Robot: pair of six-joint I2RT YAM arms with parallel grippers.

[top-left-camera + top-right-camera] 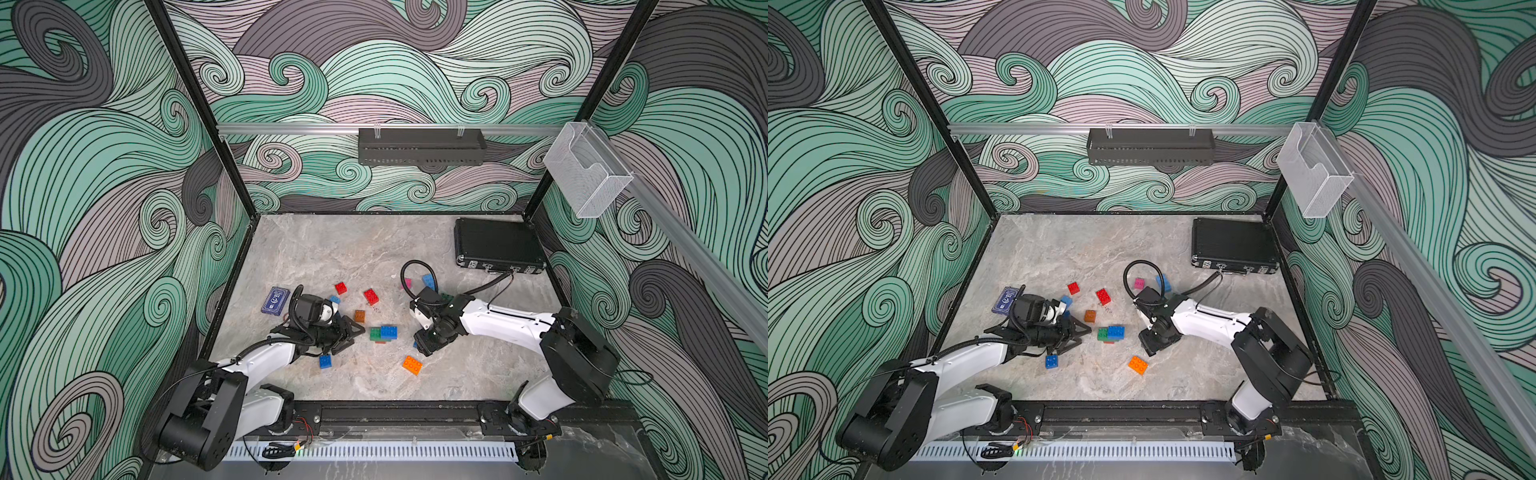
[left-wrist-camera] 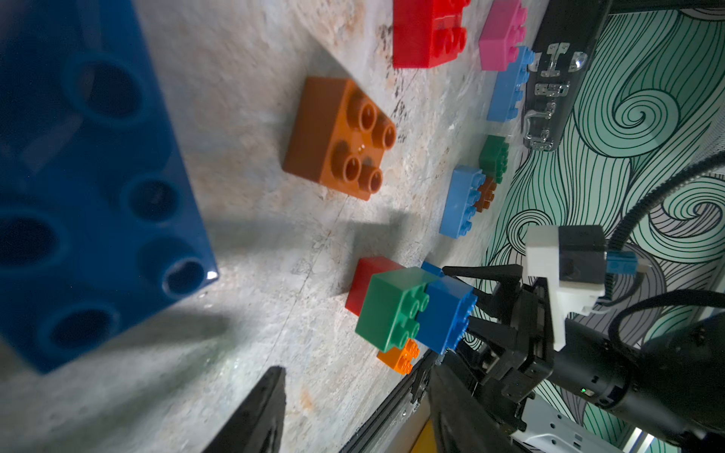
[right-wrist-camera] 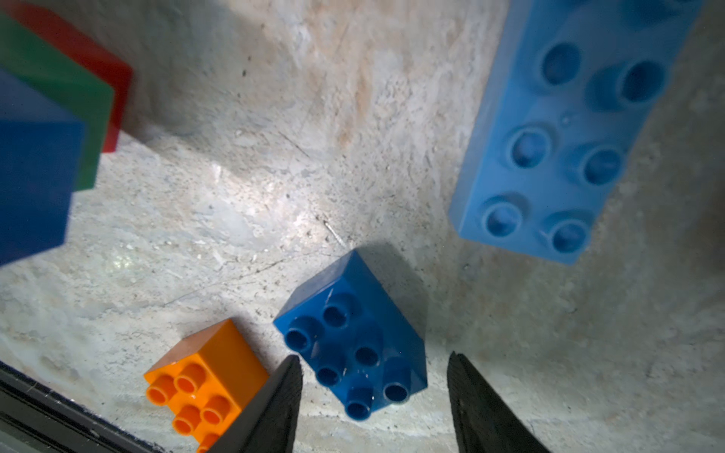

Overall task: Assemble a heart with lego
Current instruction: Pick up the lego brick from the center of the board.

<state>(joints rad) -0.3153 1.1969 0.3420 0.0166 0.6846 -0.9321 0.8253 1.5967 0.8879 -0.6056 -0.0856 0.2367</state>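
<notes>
Lego bricks [image 1: 360, 316] lie scattered over a grey marbled table [image 1: 332, 249], seen from above: a joined clump of green, blue and red bricks [image 1: 384, 333] sits mid-table, an orange brick [image 1: 412, 365] lies nearer the front edge and a red brick [image 1: 371, 296] further back. The right gripper [image 3: 372, 355] points down at a dark blue brick [image 3: 345, 306] that rests on the table, its fingers apart on either side of the brick, not clamped on it. The left gripper [image 1: 352, 336], just beside the clump, has its fingers spread with nothing between them
</notes>
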